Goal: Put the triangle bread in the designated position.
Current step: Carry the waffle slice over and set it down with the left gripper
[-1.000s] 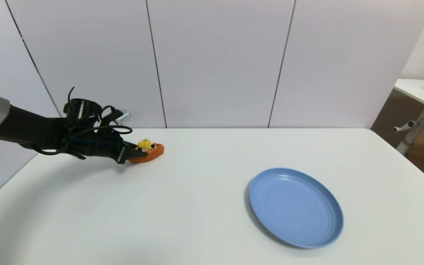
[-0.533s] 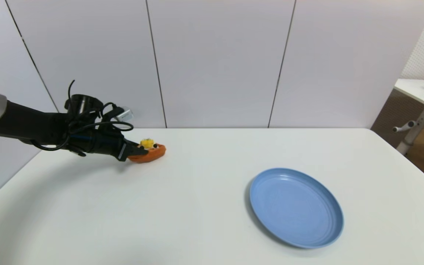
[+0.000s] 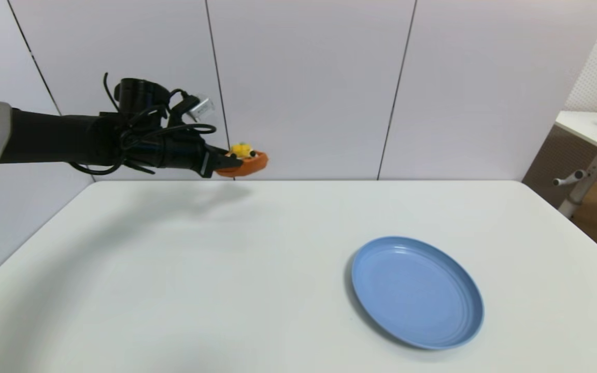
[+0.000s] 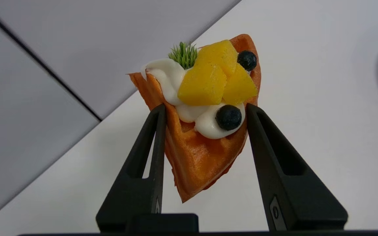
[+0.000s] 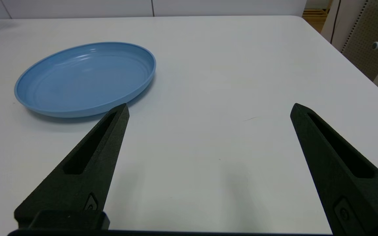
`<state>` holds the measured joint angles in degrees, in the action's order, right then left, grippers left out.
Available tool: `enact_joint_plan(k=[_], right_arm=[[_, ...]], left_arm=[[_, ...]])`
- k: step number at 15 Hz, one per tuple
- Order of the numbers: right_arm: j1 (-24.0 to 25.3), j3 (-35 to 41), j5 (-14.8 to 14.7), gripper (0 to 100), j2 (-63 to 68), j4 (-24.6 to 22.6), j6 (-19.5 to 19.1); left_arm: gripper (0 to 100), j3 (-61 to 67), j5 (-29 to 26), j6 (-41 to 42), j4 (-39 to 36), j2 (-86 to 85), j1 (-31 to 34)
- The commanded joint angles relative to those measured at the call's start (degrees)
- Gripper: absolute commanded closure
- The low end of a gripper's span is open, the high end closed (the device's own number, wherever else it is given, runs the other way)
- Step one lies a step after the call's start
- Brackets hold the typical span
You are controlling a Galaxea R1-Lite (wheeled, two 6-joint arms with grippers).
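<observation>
The triangle bread (image 3: 247,162), an orange-brown wedge with white cream, yellow fruit pieces and dark berries, hangs in the air above the far left of the table. My left gripper (image 3: 229,163) is shut on it. In the left wrist view the two black fingers (image 4: 149,154) press on both sides of the triangle bread (image 4: 202,154), whose narrow tip points back toward the wrist. An empty blue plate (image 3: 416,291) lies on the table at the near right. My right gripper (image 5: 208,109) hovers low over the table, open, with the plate (image 5: 84,78) just beyond one fingertip.
The white table (image 3: 257,269) ends at grey wall panels behind. A second table (image 3: 591,129) with green and tan items stands off to the far right, beyond the table's right edge.
The left gripper has lifted the triangle bread off the table, rising and shifting to the right. The plate has not moved.
</observation>
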<state>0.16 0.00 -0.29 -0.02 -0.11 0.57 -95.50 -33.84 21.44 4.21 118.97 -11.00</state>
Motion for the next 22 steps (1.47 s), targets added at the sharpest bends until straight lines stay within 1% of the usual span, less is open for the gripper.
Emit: enact_joint_plan(k=[1, 4, 7, 8, 9, 11, 14, 15, 18, 19, 22], right_arm=[[0.0, 0.1, 0.0, 0, 0.0, 0.0, 0.0], [0.0, 0.1, 0.0, 0, 0.0, 0.0, 0.0], [0.0, 0.1, 0.0, 0, 0.0, 0.0, 0.0], [0.0, 0.1, 0.0, 0, 0.0, 0.0, 0.0], [0.0, 0.1, 0.0, 0, 0.1, 0.0, 0.0], [0.0, 0.1, 0.0, 0, 0.0, 0.0, 0.0], [0.0, 0.1, 0.0, 0, 0.0, 0.0, 0.0], [0.0, 0.1, 0.0, 0, 0.0, -0.1, 0.0], [0.0, 0.1, 0.0, 0, 0.0, -0.1, 0.0], [0.0, 0.1, 0.0, 0, 0.0, -0.1, 0.0], [0.0, 0.1, 0.0, 0, 0.0, 0.0, 0.0]], left_arm=[[100, -8.5, -0.2, -3.0, -0.3, 6.1, -11.2], [100, -12.9, -0.2, -3.2, -2.1, 10.7, -17.7], [100, -15.9, -0.1, -5.0, -3.9, 15.2, -22.8], [100, -17.1, 0.0, -5.3, -5.4, 17.5, -24.0], [100, -17.4, 0.1, -5.4, -8.8, 19.7, -25.2], [100, -17.3, 0.2, -5.6, -12.6, 23.2, -26.5], [100, -17.4, 0.5, -5.1, -14.4, 25.7, -26.9], [100, -17.4, 1.6, -5.0, -15.2, 26.1, -27.0], [100, -17.4, 2.4, -4.8, -15.6, 26.3, -27.0], [0, -17.4, 2.5, -4.8, -15.6, 26.3, -27.0], [0, -17.4, 3.4, -4.9, -15.7, 26.1, -27.0]])
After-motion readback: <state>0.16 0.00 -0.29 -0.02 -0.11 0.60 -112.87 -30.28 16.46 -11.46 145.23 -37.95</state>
